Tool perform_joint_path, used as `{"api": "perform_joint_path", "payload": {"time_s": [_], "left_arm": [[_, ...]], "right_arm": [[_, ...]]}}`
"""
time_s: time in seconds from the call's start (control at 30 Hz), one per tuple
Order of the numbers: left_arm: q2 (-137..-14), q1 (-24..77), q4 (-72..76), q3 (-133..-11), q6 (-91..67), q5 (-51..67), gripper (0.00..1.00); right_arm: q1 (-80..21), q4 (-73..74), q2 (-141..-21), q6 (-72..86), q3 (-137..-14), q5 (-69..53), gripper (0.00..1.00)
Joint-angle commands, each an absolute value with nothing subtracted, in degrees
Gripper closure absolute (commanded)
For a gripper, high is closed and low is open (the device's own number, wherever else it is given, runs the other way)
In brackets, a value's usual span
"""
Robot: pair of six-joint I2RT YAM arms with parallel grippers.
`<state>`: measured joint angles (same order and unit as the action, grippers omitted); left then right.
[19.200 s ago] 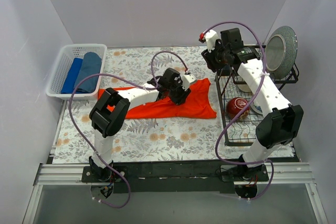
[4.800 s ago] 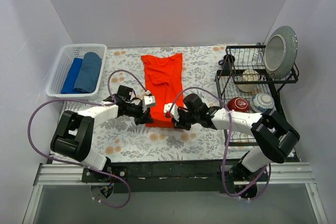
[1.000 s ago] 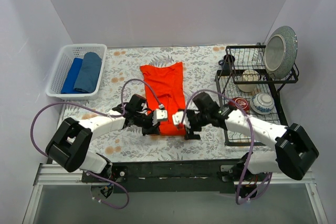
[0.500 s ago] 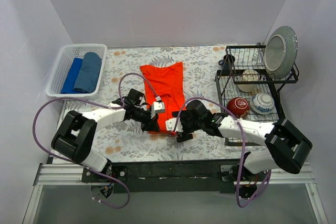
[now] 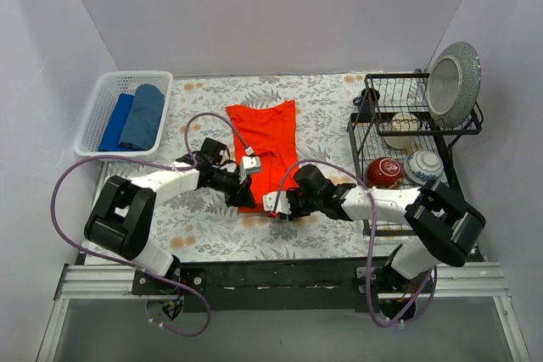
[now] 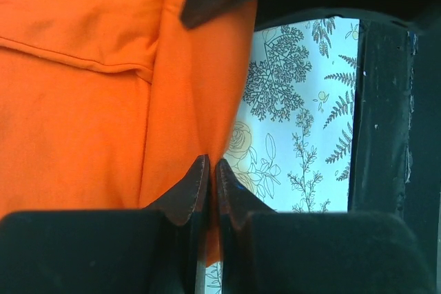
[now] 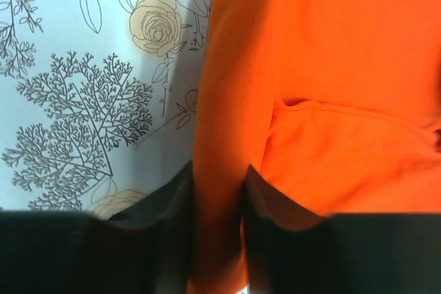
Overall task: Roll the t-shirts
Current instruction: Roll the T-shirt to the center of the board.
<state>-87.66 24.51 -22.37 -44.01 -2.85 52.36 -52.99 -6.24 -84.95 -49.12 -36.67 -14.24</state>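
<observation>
The orange-red t-shirt (image 5: 265, 129) lies folded into a long narrow strip on the floral table cover (image 5: 322, 108), with its near end between my two arms. My left gripper (image 6: 210, 173) is clenched tight on the thin cloth at the shirt's near left edge. My right gripper (image 7: 217, 194) grasps a thicker fold at its near right edge, cloth filling the gap between my fingers. The royal blue t-shirt (image 5: 114, 123) and dusty blue t-shirt (image 5: 142, 114) lie side by side in the white basket (image 5: 100, 95) at far left.
</observation>
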Motion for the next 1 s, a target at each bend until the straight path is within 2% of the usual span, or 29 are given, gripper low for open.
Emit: {"api": "perform_joint_path", "payload": {"time_s": [0.0,0.1,0.17,0.3,0.4,0.7,0.97], "left_arm": [[-87.28,23.29,-24.51,-46.40,-2.81,54.05,1.00],[-87.54,22.50,-32.06,-49.47,-0.36,53.44,1.00],[-87.02,21.27,-37.93,-50.88,2.63,53.61,1.00],[-85.87,19.78,-40.87,-50.97,2.99,53.97,1.00],[-88.93,19.60,-41.74,-53.16,1.67,55.01,1.00],[-100.79,18.37,-41.31,-60.11,1.75,55.28,1.00],[-106.25,17.31,-43.33,-63.72,5.01,54.76,1.00]], "right_arm": [[-52.04,-2.12,-87.54,-47.73,-41.57,-15.55,0.79],[-49.32,6.92,-87.98,-47.37,-46.22,-21.51,0.95],[-47.47,12.28,-89.11,-47.20,-49.03,-28.36,0.98],[-43.60,34.92,-94.82,-51.05,-59.65,-39.70,0.99],[-41.05,42.15,-98.69,-53.43,-63.00,-42.70,0.99],[-35.95,56.59,-113.54,-59.94,-74.61,-47.45,0.99],[-32.79,65.02,-123.39,-63.28,-83.83,-48.34,0.99]]}}
